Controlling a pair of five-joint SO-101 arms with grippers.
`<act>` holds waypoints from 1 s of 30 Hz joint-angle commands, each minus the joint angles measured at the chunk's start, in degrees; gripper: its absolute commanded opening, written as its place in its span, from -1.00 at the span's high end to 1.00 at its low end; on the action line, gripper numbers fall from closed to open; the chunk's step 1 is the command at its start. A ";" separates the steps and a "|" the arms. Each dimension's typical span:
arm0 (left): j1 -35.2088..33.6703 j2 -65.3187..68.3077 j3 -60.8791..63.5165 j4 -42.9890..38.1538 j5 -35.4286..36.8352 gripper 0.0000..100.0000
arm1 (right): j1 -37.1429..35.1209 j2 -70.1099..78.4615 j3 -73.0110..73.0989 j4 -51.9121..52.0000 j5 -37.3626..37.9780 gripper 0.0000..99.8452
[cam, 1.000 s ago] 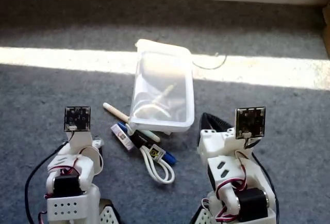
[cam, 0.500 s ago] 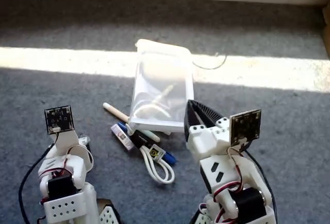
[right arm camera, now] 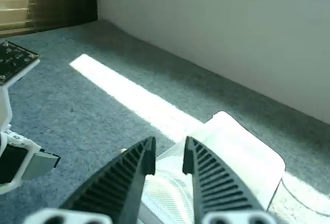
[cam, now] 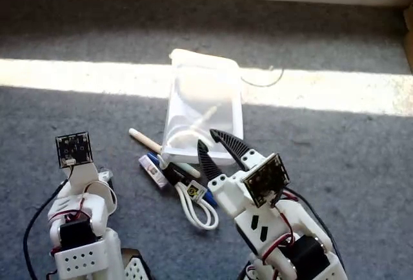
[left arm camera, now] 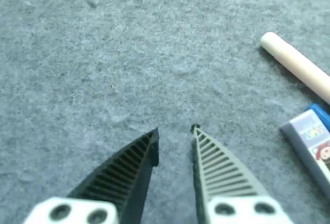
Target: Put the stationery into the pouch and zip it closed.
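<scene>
Obs: right claw (cam: 206, 138) is swinging in from the right of the frame toward lower centre. Its jaws are parted and empty, now hanging over the near edge of the pouch (cam: 205, 99). The left claw (left arm camera: 175, 129), jaws slightly apart and gripping nothing, is sitting lower left over bare surface (cam: 335, 164), having shifted left. The stick (cam: 145, 141), eraser (cam: 153, 171) and white cable (cam: 200, 212) are lying unmoved just below the pouch, outside it. Judgement: right arm is lining up a first pick; packing not yet begun.

Bright sunlight band crosses the dim carpet (cam: 77, 119).
</scene>
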 commanded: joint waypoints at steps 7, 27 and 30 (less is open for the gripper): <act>-0.84 -0.57 1.19 -1.14 -0.44 0.78 | -0.84 21.85 -15.69 -0.40 0.35 0.79; -0.84 -0.57 1.19 -1.14 -0.44 0.78 | -12.70 48.48 -23.96 7.52 -6.42 0.79; -0.84 -0.57 1.19 -1.14 -0.44 0.78 | -15.25 50.95 -23.60 6.29 -6.51 0.79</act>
